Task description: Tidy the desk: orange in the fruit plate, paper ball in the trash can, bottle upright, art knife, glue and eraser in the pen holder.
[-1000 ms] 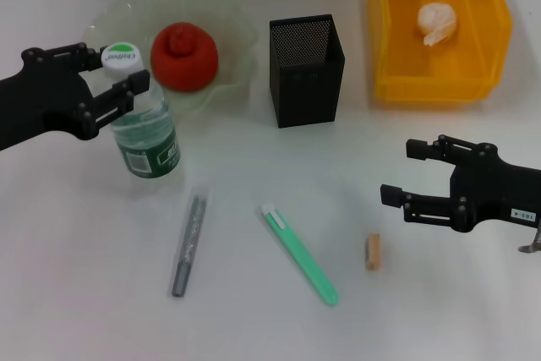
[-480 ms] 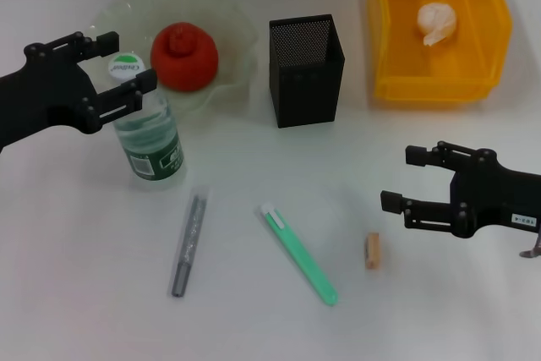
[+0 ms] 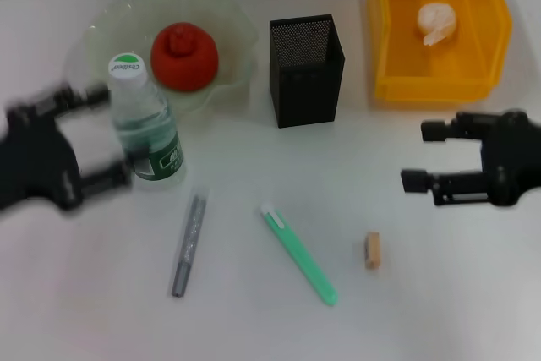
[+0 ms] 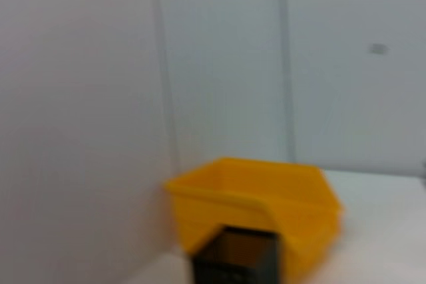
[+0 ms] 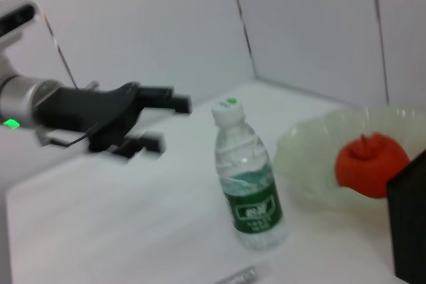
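On my white table (image 3: 254,319), the clear green-labelled plastic bottle (image 3: 145,128) stands upright near the left edge; my left gripper (image 3: 100,139) is spread beside it, right gripper (image 3: 420,155) spread, in motion, toward the right edge.

head: high, down on desk | L wrist: low, toward trash can (image 4: 256,194) | R wrist: low, toward bottle (image 5: 249,177)

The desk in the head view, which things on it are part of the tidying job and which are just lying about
Part of the job: orange in the fruit plate; paper ball in the trash can; upright bottle; pen holder; eraser; green art knife; grey glue stick.

Just lying about: nothing visible.
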`<action>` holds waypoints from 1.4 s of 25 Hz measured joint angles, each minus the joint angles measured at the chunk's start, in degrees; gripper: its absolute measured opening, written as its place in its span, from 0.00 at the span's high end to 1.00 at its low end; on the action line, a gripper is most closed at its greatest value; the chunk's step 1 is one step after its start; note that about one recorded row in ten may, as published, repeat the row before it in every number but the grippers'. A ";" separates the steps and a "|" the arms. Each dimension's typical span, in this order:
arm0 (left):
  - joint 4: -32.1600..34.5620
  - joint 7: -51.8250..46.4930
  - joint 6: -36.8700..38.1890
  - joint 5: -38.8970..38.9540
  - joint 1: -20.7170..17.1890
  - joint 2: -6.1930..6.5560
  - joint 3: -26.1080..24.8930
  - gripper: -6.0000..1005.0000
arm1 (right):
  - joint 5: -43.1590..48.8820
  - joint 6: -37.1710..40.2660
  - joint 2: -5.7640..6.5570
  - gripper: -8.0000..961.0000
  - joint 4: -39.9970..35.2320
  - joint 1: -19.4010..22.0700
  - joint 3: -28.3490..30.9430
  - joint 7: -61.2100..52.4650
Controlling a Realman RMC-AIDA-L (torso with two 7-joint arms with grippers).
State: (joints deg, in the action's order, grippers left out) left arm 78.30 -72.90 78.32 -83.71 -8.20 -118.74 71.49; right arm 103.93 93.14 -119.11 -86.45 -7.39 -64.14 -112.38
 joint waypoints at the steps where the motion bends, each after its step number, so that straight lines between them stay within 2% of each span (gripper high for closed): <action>1: -1.90 2.52 2.43 0.16 -0.56 0.00 0.33 0.24 | 2.56 0.68 0.00 0.14 -2.65 -0.94 -0.29 -3.73; 2: -3.20 4.06 4.00 0.27 -0.83 0.00 0.54 0.24 | 9.78 3.53 0.01 0.14 -9.14 -5.03 -1.98 -13.96; 3: -5.42 5.64 6.12 0.29 -0.77 -0.01 0.70 0.24 | 9.78 3.53 0.01 0.14 -9.14 -5.03 -1.98 -13.96; 4: -10.49 8.43 9.49 0.31 -0.09 -0.01 0.78 0.24 | 13.63 5.46 0.00 0.14 -11.10 -7.63 -3.60 -18.91; 5: -10.49 8.43 9.49 0.31 -0.09 -0.01 0.78 0.24 | 17.30 7.32 -0.06 0.14 -12.58 -10.37 -5.34 -23.42; 6: -13.50 9.88 10.59 0.33 0.57 -0.01 0.70 0.25 | 21.42 8.40 -0.10 0.14 -12.84 -13.36 -7.78 -28.58; 7: -17.59 11.87 11.29 0.33 1.58 -0.01 0.40 0.25 | 27.95 9.08 -0.16 0.14 -11.63 -18.71 -12.86 -37.45; 8: -17.59 11.87 11.29 0.33 1.58 -0.01 0.40 0.25 | 27.95 9.08 -0.16 0.14 -11.63 -18.71 -12.86 -37.45; 9: -19.79 13.14 11.41 0.32 2.16 0.00 0.22 0.25 | 31.93 8.10 -0.23 0.14 -8.35 -23.66 -18.24 -43.00; 10: -21.86 14.33 11.47 0.33 2.88 0.03 0.06 0.25 | 31.93 8.10 -0.23 0.14 -8.35 -23.66 -18.24 -43.00; 11: -22.22 14.49 11.49 0.33 3.06 0.03 0.03 0.25 | 33.02 7.32 -0.28 0.15 -6.19 -26.08 -20.83 -45.01; 12: -23.34 14.97 11.55 0.37 3.66 0.07 -0.29 0.25 | 34.16 4.83 -0.31 0.15 -1.80 -30.37 -25.68 -47.95; 13: -23.34 14.97 11.55 0.37 3.66 0.07 -0.29 0.25 | 34.16 4.83 -0.31 0.15 -1.80 -30.37 -25.68 -47.95; 14: -23.52 14.98 11.60 0.37 3.80 0.08 -0.43 0.25 | 35.25 2.40 -0.37 0.15 2.58 -33.99 -30.03 -50.29; 15: -23.55 15.02 11.77 0.37 3.90 0.08 -0.57 0.25 | 35.25 2.40 -0.37 0.15 2.58 -33.99 -30.03 -50.29; 17: -23.60 15.27 12.06 0.37 3.99 0.09 -0.66 0.25 | 36.55 -2.09 -0.49 0.15 8.79 -38.60 -36.40 -53.06; 18: -23.73 15.73 12.23 0.37 4.13 0.09 -0.70 0.25 | 36.55 -2.09 -0.49 0.15 8.79 -38.60 -36.40 -53.06; 19: -24.09 16.23 12.32 0.37 4.24 0.09 -0.75 0.25 | 36.64 -4.66 -0.59 0.15 12.12 -40.68 -39.50 -53.56; 20: -24.09 16.23 12.32 0.37 4.24 0.09 -0.75 0.25 | 36.64 -4.66 -0.59 0.15 12.12 -40.68 -39.50 -53.56; 22: -25.22 16.83 12.58 0.37 4.57 0.09 -1.07 0.25 | 36.30 -8.19 -0.72 0.16 14.90 -42.26 -43.84 -53.78; 27: -27.85 17.15 13.09 0.37 5.34 0.19 -1.43 0.25 | 36.18 -12.59 -0.78 0.17 16.55 -43.22 -48.87 -55.17; 35: -28.23 17.77 13.15 0.34 5.59 0.18 -1.44 0.25 | 36.09 -16.45 -0.77 0.19 17.05 -42.96 -54.06 -55.19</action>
State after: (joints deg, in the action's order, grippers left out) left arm 50.07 -55.13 91.46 -83.37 -2.62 -118.56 70.04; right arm 140.02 76.69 -119.89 -69.40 -50.35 -118.20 -167.57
